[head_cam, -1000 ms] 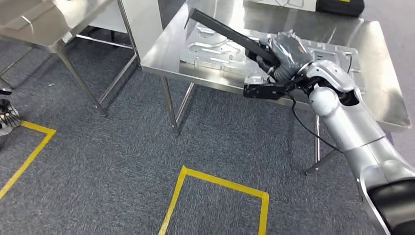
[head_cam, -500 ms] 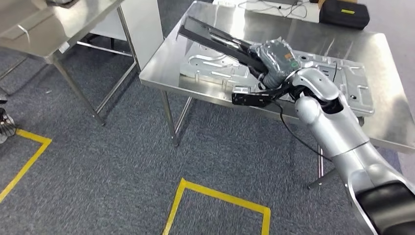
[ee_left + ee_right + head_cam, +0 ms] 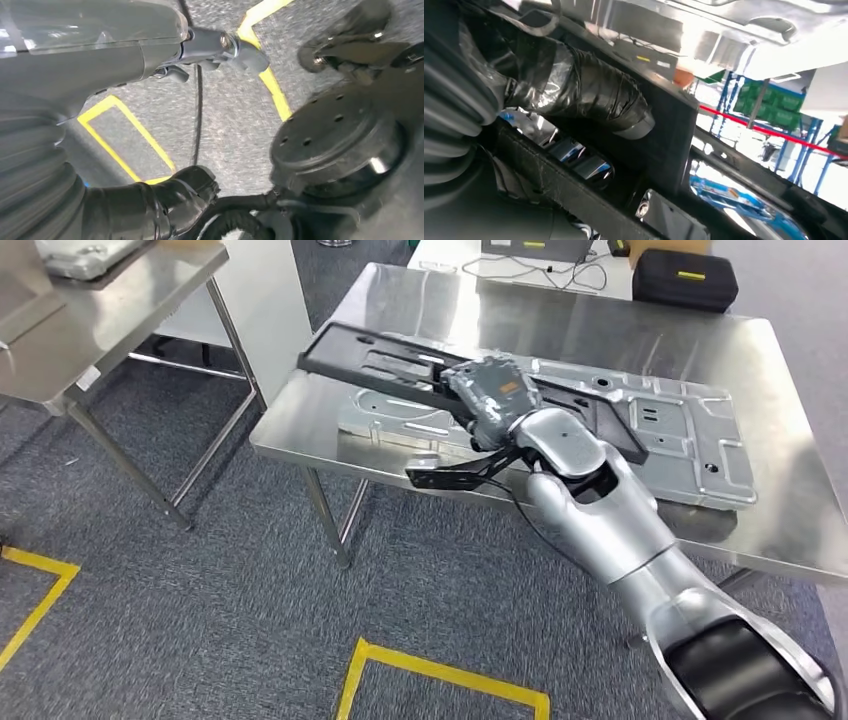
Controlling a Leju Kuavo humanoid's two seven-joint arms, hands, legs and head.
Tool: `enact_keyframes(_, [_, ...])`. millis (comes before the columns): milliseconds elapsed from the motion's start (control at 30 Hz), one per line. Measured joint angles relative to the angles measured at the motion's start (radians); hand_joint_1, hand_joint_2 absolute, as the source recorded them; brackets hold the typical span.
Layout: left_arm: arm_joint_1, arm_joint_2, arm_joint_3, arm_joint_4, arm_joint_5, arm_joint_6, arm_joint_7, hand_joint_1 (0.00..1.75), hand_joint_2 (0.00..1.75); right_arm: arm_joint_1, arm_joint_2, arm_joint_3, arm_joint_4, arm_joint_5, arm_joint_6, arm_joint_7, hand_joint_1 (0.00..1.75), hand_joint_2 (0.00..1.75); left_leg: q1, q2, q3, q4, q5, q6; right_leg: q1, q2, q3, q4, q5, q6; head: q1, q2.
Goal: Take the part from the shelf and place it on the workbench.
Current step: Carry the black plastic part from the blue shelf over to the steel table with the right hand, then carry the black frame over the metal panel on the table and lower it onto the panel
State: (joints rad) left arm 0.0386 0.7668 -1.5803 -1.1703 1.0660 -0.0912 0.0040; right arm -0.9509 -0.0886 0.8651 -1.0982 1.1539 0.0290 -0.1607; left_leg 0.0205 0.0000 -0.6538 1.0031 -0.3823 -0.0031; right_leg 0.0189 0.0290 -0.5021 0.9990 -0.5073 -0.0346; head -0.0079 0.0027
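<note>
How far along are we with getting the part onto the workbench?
Done: the black part is off the shelf and over the workbench. In hand: the right robot hand grips it mid-length above a silver stamped panel; whether it touches down is unclear. Left: set it flat, release, withdraw.

The silver right arm [image 3: 610, 530] reaches from five o'clock toward eleven, its grey-wrapped right hand [image 3: 492, 395] closed (thumb [image 3: 594, 95] across the underside) around a long flat black part [image 3: 400, 358]. The left hand [image 3: 75, 55] hangs down, its grasp unclear.
</note>
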Motion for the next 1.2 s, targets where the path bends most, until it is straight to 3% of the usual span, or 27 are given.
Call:
enact_keyframes(67, [-0.005,-0.014,0.000,0.022,-0.006,-0.007,0.001,0.00,1.75,-0.003,0.012,0.012,0.003,0.022,-0.002,0.007,1.75,1.75,0.000,-0.001,0.016,-0.001,-0.010,0.008,-0.001,0.000,0.002,0.012,-0.004,0.010,0.000,0.000])
enact_keyframes(133, [-0.009,-0.026,0.002,0.040,-0.010,-0.010,0.002,0.00,1.75,-0.014,0.018,0.016,0.003,0.038,-0.003,0.010,1.75,1.75,0.004,-0.002,0.037,-0.007,-0.019,0.017,-0.004,-0.007,-0.020,0.062,-0.005,0.021,0.001,0.000])
enact_keyframes(200, [-0.013,-0.036,0.004,0.055,-0.014,-0.012,0.002,0.00,1.75,-0.024,0.023,0.018,0.005,0.053,-0.004,0.011,1.75,1.75,0.007,-0.004,0.055,-0.012,-0.031,0.021,-0.011,-0.017,-0.091,0.177,-0.031,0.034,0.002,0.000])
enact_keyframes(267, [-0.016,-0.047,0.004,0.070,-0.017,-0.014,0.002,0.00,1.75,-0.022,0.026,0.023,0.012,0.066,-0.005,0.010,1.75,1.75,0.009,-0.004,0.076,-0.013,-0.050,0.021,-0.019,-0.022,-0.175,0.280,-0.083,0.043,0.002,0.000])
enact_keyframes(300, [-0.017,-0.053,0.004,0.076,-0.018,-0.016,0.002,0.00,1.75,-0.019,0.027,0.027,0.018,0.070,-0.004,0.009,1.75,1.75,0.009,-0.004,0.090,-0.013,-0.061,0.021,-0.021,-0.023,-0.202,0.292,-0.101,0.045,0.002,0.000])
enact_keyframes(333, [-0.017,-0.058,0.004,0.080,-0.018,-0.018,0.002,0.00,1.75,-0.017,0.027,0.030,0.023,0.074,-0.003,0.007,1.75,1.75,0.009,-0.005,0.106,-0.013,-0.072,0.019,-0.022,-0.024,-0.213,0.273,-0.099,0.044,0.002,0.000])
enact_keyframes(367, [-0.017,-0.061,0.004,0.084,-0.018,-0.019,0.002,0.00,1.75,-0.016,0.028,0.034,0.028,0.078,-0.002,0.006,1.75,1.75,0.009,-0.006,0.123,-0.013,-0.084,0.017,-0.021,-0.025,-0.211,0.225,-0.070,0.040,0.002,0.000])
enact_keyframes(467, [-0.018,-0.065,0.003,0.089,-0.015,-0.020,-0.001,0.00,1.75,-0.020,0.026,0.038,0.043,0.087,0.003,0.004,1.75,1.75,0.007,-0.007,0.159,-0.019,-0.120,0.005,-0.008,-0.027,-0.183,0.050,0.092,0.017,0.002,0.000])
enact_keyframes(500, [-0.018,-0.065,0.003,0.090,-0.013,-0.019,-0.002,0.00,1.75,-0.022,0.026,0.039,0.046,0.089,0.004,0.003,1.75,1.75,0.006,-0.007,0.170,-0.019,-0.126,0.000,-0.005,-0.026,-0.178,0.020,0.117,0.011,0.002,0.000])
enact_keyframes(600, [-0.017,-0.063,0.003,0.093,-0.010,-0.018,-0.004,0.00,1.75,-0.028,0.026,0.040,0.052,0.091,0.005,0.002,1.75,1.75,0.003,-0.006,0.194,-0.008,-0.128,-0.016,-0.008,-0.022,-0.147,0.000,0.120,-0.006,0.001,0.000])
enact_keyframes(667, [-0.018,-0.062,0.003,0.095,-0.009,-0.018,-0.004,0.00,1.75,-0.033,0.028,0.040,0.056,0.092,0.005,0.002,1.75,1.75,0.005,-0.005,0.158,0.072,-0.147,-0.021,-0.010,-0.022,-0.120,-0.003,0.119,-0.021,0.000,0.000])
enact_keyframes(733, [-0.018,-0.061,0.003,0.095,-0.007,-0.016,-0.005,0.00,1.75,-0.034,0.028,0.042,0.061,0.094,0.006,0.003,1.75,1.75,0.005,-0.004,0.074,0.205,-0.197,-0.023,-0.007,-0.022,-0.104,-0.003,0.104,-0.029,0.000,0.000])
enact_keyframes(800, [-0.015,-0.060,0.003,0.095,-0.004,-0.014,-0.005,0.00,1.75,-0.032,0.028,0.046,0.069,0.096,0.010,0.002,1.75,1.75,0.004,-0.004,0.003,0.273,-0.247,-0.022,-0.003,-0.019,-0.086,-0.003,0.085,-0.031,0.000,0.000])
enact_keyframes(833, [-0.013,-0.059,0.002,0.095,-0.001,-0.012,-0.006,0.00,1.75,-0.032,0.028,0.048,0.073,0.096,0.011,0.002,1.75,1.75,0.004,-0.004,-0.011,0.259,-0.247,-0.020,-0.001,-0.016,-0.073,-0.002,0.075,-0.031,-0.001,0.000])
enact_keyframes(867, [-0.010,-0.056,0.002,0.095,0.001,-0.011,-0.006,0.00,1.75,-0.032,0.028,0.049,0.078,0.097,0.013,0.002,1.75,1.75,0.003,-0.004,-0.011,0.215,-0.222,-0.017,0.000,-0.014,-0.059,-0.002,0.064,-0.030,-0.001,0.000])
enact_keyframes(933, [-0.005,-0.049,0.001,0.095,0.005,-0.008,-0.008,0.00,1.75,-0.032,0.026,0.049,0.091,0.097,0.014,0.003,1.75,1.75,-0.002,-0.005,0.008,0.086,-0.109,-0.005,0.003,-0.012,-0.034,0.002,0.039,-0.026,0.000,0.000])
enact_keyframes(1000, [-0.002,-0.040,0.000,0.094,0.009,-0.005,-0.009,0.00,1.75,-0.032,0.023,0.051,0.107,0.096,0.016,0.002,1.75,1.75,-0.009,-0.006,0.023,0.012,-0.033,0.005,0.006,-0.009,-0.019,0.006,0.017,-0.016,0.000,0.000])
enact_keyframes(1100, [-0.001,-0.033,0.000,0.092,0.011,-0.002,-0.012,0.00,1.75,-0.032,0.017,0.052,0.130,0.092,0.014,0.002,1.75,1.75,-0.008,-0.007,0.044,-0.003,-0.032,0.018,0.006,-0.008,-0.017,0.030,0.010,0.001,0.000,0.000])
enact_keyframes(1133, [-0.001,-0.032,0.000,0.092,0.011,-0.002,-0.013,0.00,1.75,-0.033,0.015,0.051,0.138,0.090,0.011,0.002,1.75,1.75,-0.005,-0.006,0.052,-0.006,-0.033,0.023,0.005,-0.010,-0.032,0.059,0.011,0.006,0.001,0.000])
enact_keyframes(1200, [-0.001,-0.031,0.001,0.091,0.012,-0.002,-0.014,0.00,1.75,-0.031,0.011,0.050,0.158,0.085,0.003,0.002,1.75,1.75,-0.002,-0.005,0.069,-0.009,-0.042,0.028,-0.002,-0.016,-0.097,0.162,-0.008,0.021,0.001,0.000])
